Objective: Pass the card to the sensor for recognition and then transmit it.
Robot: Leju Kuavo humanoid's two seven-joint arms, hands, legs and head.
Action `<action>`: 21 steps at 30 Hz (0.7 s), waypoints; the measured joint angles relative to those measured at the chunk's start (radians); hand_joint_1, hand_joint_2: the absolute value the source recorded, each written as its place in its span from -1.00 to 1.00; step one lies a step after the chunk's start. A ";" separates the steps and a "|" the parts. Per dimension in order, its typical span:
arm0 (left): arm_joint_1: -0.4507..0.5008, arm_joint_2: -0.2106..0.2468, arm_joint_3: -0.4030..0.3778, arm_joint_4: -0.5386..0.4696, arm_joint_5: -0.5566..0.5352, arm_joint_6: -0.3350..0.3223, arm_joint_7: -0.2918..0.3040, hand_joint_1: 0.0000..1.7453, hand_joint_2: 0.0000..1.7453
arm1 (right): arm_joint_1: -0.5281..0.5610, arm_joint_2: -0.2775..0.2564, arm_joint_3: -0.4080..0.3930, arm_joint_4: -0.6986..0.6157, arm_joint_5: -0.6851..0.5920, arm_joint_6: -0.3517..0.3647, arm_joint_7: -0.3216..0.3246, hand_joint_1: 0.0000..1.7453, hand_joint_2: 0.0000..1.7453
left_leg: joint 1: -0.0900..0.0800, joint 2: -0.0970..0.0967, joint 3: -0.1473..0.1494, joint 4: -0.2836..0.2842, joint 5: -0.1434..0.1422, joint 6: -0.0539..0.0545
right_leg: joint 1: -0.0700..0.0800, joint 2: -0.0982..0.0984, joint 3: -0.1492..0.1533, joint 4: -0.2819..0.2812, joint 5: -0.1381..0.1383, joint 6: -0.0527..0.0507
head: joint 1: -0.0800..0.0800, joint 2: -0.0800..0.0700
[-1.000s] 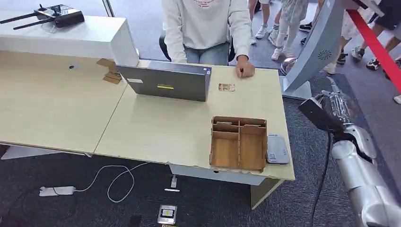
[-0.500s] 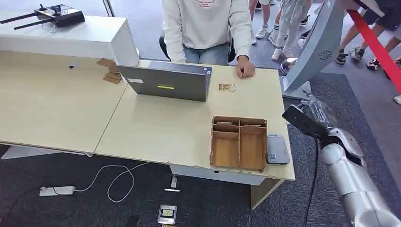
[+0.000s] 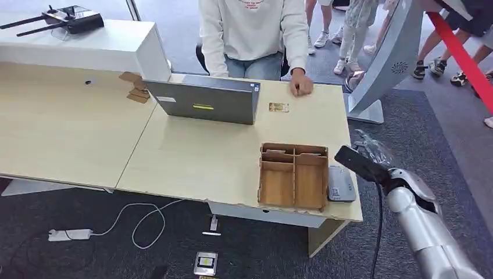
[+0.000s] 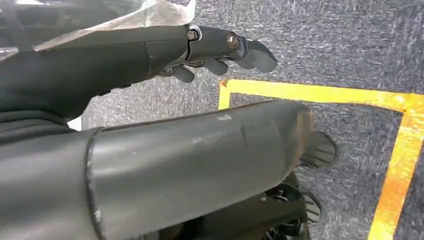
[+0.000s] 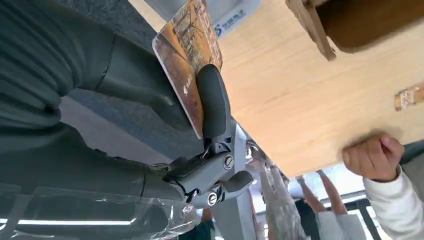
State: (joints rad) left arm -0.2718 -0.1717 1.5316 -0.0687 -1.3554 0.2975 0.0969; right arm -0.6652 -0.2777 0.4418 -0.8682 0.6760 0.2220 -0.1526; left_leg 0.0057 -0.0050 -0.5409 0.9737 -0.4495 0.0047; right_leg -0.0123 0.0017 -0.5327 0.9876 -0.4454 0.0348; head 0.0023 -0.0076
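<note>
In the right wrist view my right hand (image 5: 200,125) pinches an orange-brown card (image 5: 182,55) between the thumb and the fingers. The card hangs by the table's right edge, close to the grey sensor (image 5: 231,15). In the head view my right hand (image 3: 372,150) hovers just right of the sensor (image 3: 340,183), which lies flat on the table beside the wooden box (image 3: 293,176). My left hand (image 4: 220,47) hangs over the grey floor with nothing in its fingers.
A person in a white top (image 3: 253,29) sits behind the table with a fist (image 3: 301,86) on it, near a laptop (image 3: 203,102) and a second card (image 3: 278,107). A grey curved stand (image 3: 386,58) rises at the right. More people stand behind.
My right arm has swung left and toward me, bringing the hand from beside the curved stand to the table's right edge by the sensor.
</note>
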 joint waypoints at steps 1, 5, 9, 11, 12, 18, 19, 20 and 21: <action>0.001 0.001 0.000 0.000 0.002 -0.001 0.001 -1.00 -1.00 | 0.004 -0.002 0.002 -0.002 -0.002 0.002 0.001 1.00 1.00 | 0.000 0.000 0.000 0.000 0.000 0.000 | 0.000 0.000 0.000 0.000 0.000 0.000 | 0.000 0.000; 0.001 0.003 0.000 0.000 0.005 -0.001 0.008 -1.00 -1.00 | 0.014 -0.013 0.011 -0.006 -0.005 0.009 0.005 1.00 1.00 | 0.000 0.000 0.000 0.000 0.000 0.000 | 0.000 0.000 0.000 0.000 0.000 0.000 | 0.000 0.000; 0.002 0.003 0.000 0.000 0.013 -0.003 0.010 -1.00 -1.00 | 0.018 -0.023 0.019 -0.008 -0.005 0.013 0.005 1.00 1.00 | 0.000 0.000 0.000 0.000 0.000 0.000 | 0.000 0.000 0.000 0.000 0.000 0.000 | 0.000 0.000; 0.005 0.004 0.000 0.000 0.020 -0.004 0.006 -1.00 -1.00 | 0.019 -0.026 0.022 -0.008 -0.005 0.013 0.005 1.00 1.00 | 0.000 0.000 0.000 0.000 0.000 0.000 | 0.000 0.000 0.000 0.000 0.000 0.000 | 0.000 0.000; 0.006 0.004 0.000 0.000 0.024 -0.005 0.003 -1.00 -1.00 | 0.020 -0.029 0.024 -0.008 -0.005 0.012 0.004 1.00 1.00 | 0.000 0.000 0.000 0.000 0.000 0.000 | 0.000 0.000 0.000 0.000 0.000 0.000 | 0.000 0.000; 0.010 0.005 0.000 0.000 0.041 -0.005 -0.014 -1.00 -1.00 | 0.028 -0.040 0.033 -0.008 -0.008 0.008 0.003 1.00 1.00 | 0.000 0.000 0.000 0.000 0.000 0.000 | 0.000 0.000 0.000 0.000 0.000 0.000 | 0.000 0.000; 0.010 0.006 0.000 0.000 0.043 -0.005 -0.015 -1.00 -1.00 | 0.029 -0.042 0.034 -0.008 -0.008 0.008 0.003 1.00 1.00 | 0.000 0.000 0.000 0.000 0.000 0.000 | 0.000 0.000 0.000 0.000 0.000 0.000 | 0.000 0.000; 0.011 0.006 0.000 0.000 0.045 -0.005 -0.017 -1.00 -1.00 | 0.032 -0.045 0.037 -0.008 -0.009 0.009 0.003 1.00 1.00 | 0.000 0.000 0.000 0.000 0.000 0.000 | 0.000 0.000 0.000 0.000 0.000 0.000 | 0.000 0.000; 0.011 0.006 0.000 0.000 0.048 -0.005 -0.019 -1.00 -1.00 | 0.033 -0.047 0.039 -0.008 -0.010 0.010 0.003 1.00 1.00 | 0.000 0.000 0.000 0.000 0.000 0.000 | 0.000 0.000 0.000 0.000 0.000 0.000 | 0.000 0.000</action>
State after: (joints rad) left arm -0.2608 -0.1659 1.5316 -0.0687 -1.3077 0.2930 0.0778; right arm -0.6323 -0.3242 0.4803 -0.8759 0.6657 0.2316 -0.1495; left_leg 0.0056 -0.0049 -0.5409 0.9737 -0.4496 0.0047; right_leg -0.0124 0.0017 -0.5328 0.9875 -0.4454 0.0348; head 0.0023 -0.0076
